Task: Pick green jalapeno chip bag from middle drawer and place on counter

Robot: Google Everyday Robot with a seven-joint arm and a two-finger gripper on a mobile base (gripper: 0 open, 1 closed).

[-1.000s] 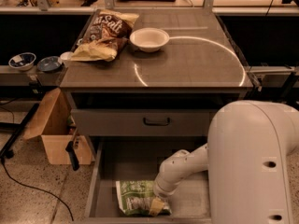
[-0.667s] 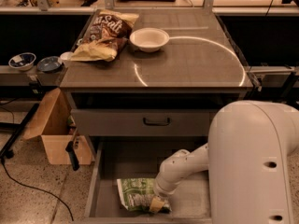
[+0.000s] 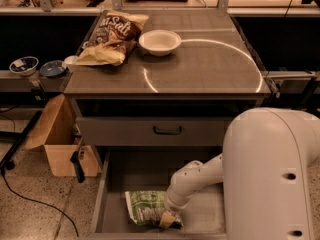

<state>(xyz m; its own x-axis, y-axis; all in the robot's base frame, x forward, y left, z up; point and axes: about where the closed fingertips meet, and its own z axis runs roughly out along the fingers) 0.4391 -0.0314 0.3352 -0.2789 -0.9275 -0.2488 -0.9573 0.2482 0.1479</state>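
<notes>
The green jalapeno chip bag (image 3: 144,209) lies on the floor of the open middle drawer (image 3: 140,176), near its front left. My gripper (image 3: 169,220) reaches down into the drawer on the white arm (image 3: 195,181) and sits at the bag's right end, touching it. The counter (image 3: 200,64) is above, with a pale arc mark across it.
A brown-and-yellow "Salt" bag (image 3: 112,36) and a white bowl (image 3: 160,41) sit on the counter's back left. A shut drawer front with a black handle (image 3: 167,130) is above the open drawer. A cardboard box (image 3: 60,146) stands on the floor at the left. My white body (image 3: 272,174) fills the lower right.
</notes>
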